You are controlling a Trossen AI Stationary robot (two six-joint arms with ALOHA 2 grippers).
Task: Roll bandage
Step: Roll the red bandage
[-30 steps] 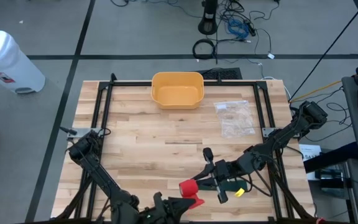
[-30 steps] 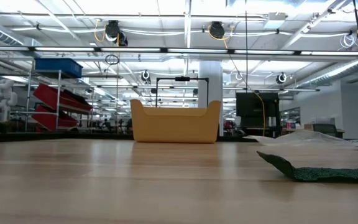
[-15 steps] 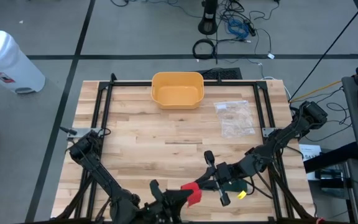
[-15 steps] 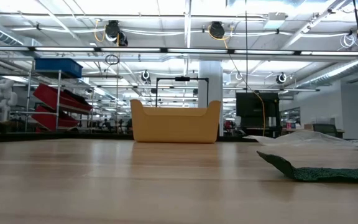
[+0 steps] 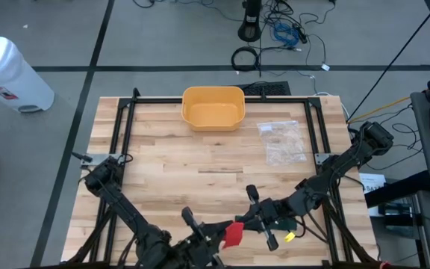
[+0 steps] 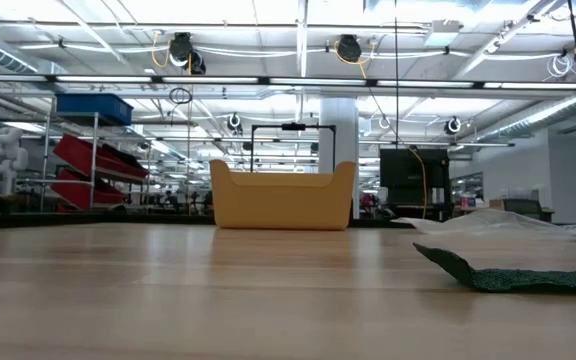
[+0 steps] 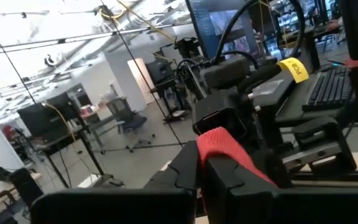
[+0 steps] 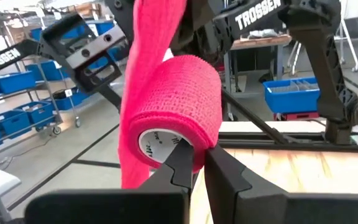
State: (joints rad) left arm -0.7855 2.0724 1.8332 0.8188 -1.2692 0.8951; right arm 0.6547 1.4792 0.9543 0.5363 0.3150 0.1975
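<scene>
While both arms meet at the table's near edge, one red bandage roll (image 8: 169, 106) sits pinched in the right gripper (image 8: 194, 163); the left gripper (image 7: 201, 163) pinches its loose tail (image 7: 229, 149); one yellow bin (image 5: 213, 107) stands far back.

- One roll of red elastic bandage (image 5: 232, 232).
- One yellow plastic bin (image 5: 213, 107).
- One clear plastic bag (image 5: 282, 142).
- One dark green flat pad (image 6: 513, 274).
- One light wooden table (image 5: 170, 172).
- One white bin on the floor (image 5: 6, 73).
- Two dark robot arms, each with one two-finger gripper: left gripper (image 5: 213, 239), right gripper (image 5: 246, 222).
</scene>
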